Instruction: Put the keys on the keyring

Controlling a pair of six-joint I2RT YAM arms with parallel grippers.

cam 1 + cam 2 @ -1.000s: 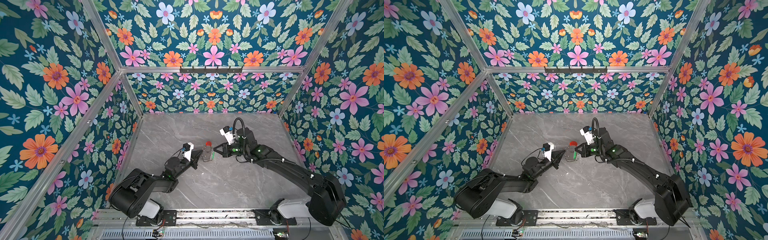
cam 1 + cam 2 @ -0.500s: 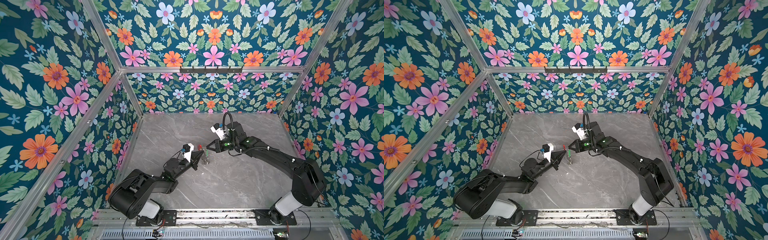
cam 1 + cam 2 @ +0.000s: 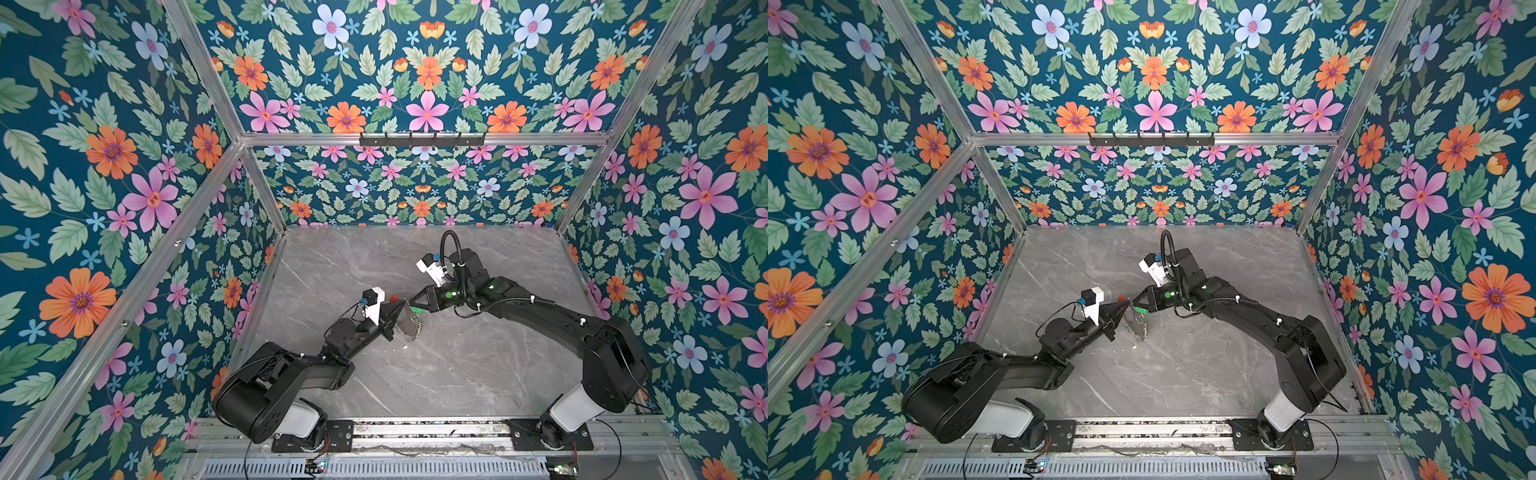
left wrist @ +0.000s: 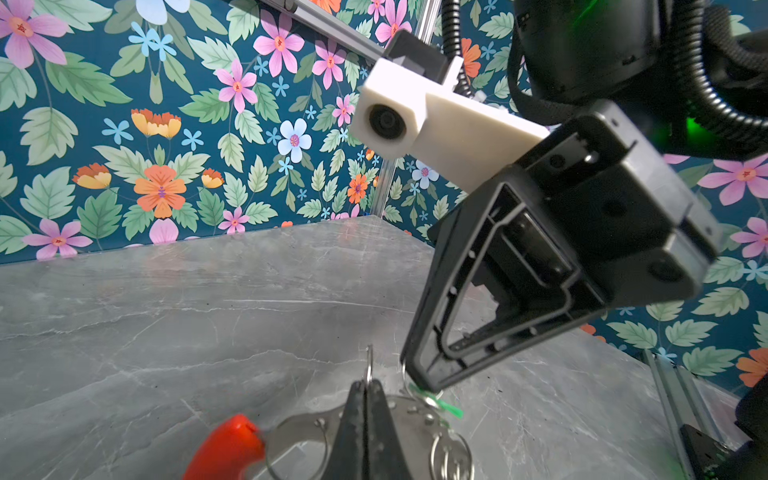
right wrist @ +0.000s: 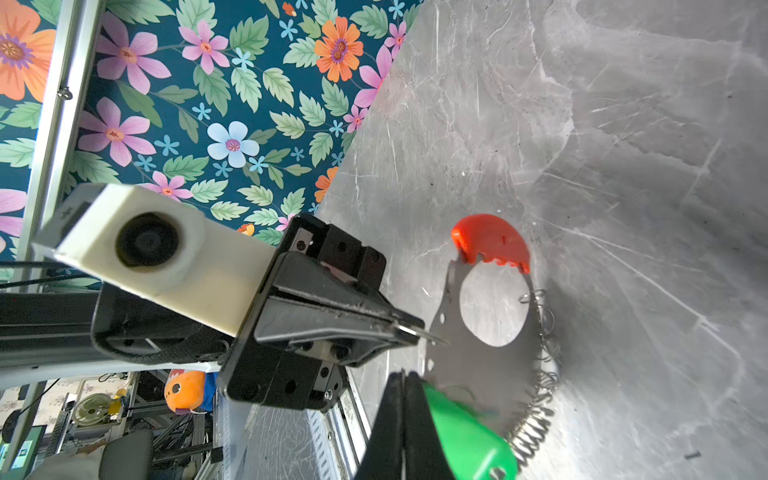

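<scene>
While left gripper (image 5: 417, 329) pinches the keyring (image 5: 478, 365), right gripper (image 5: 403, 380) clamped on green key (image 5: 465, 436), just beside the silver loops (image 5: 540, 399)

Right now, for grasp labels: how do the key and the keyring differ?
The key has a green head; the keyring is grey metal with a red arc. The key is far smaller than the keyring. The right gripper pinches the key, the left gripper the keyring. Both are gripped.
</scene>
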